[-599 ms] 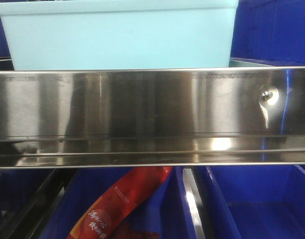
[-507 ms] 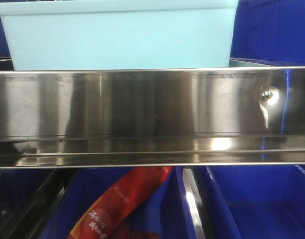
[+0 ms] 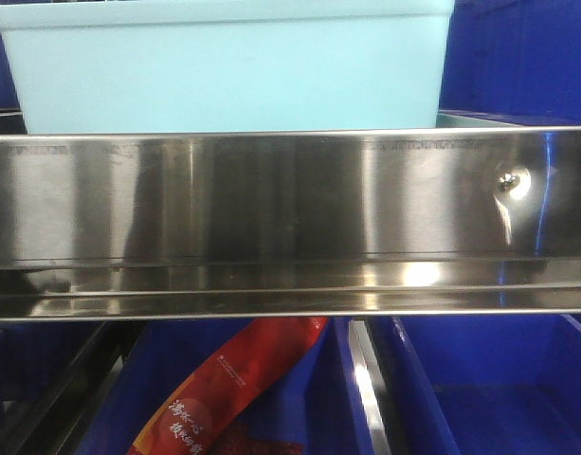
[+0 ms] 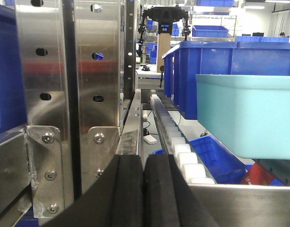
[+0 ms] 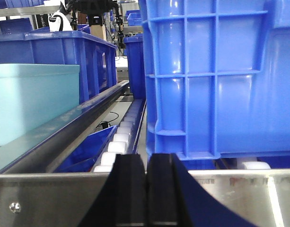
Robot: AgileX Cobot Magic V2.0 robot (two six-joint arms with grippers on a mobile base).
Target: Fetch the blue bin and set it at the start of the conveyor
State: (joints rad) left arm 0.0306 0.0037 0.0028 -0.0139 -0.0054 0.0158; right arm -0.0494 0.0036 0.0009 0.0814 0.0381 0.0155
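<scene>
So, the task is hardly begun. Nothing grips the blue bin (image 3: 224,71); it sits on the shelf behind the steel rail (image 3: 290,199). On one side the left gripper (image 4: 143,189) has its pads pressed together on nothing, and on the other side the right gripper (image 5: 145,189) is the same. No conveyor start in view. Left to do: grasp, lift, carry, put down.

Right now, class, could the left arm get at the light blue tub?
Probably yes. The tub stands right of the left gripper, with nothing between them above the steel rail. The gripper is shut, so it must open first.
</scene>
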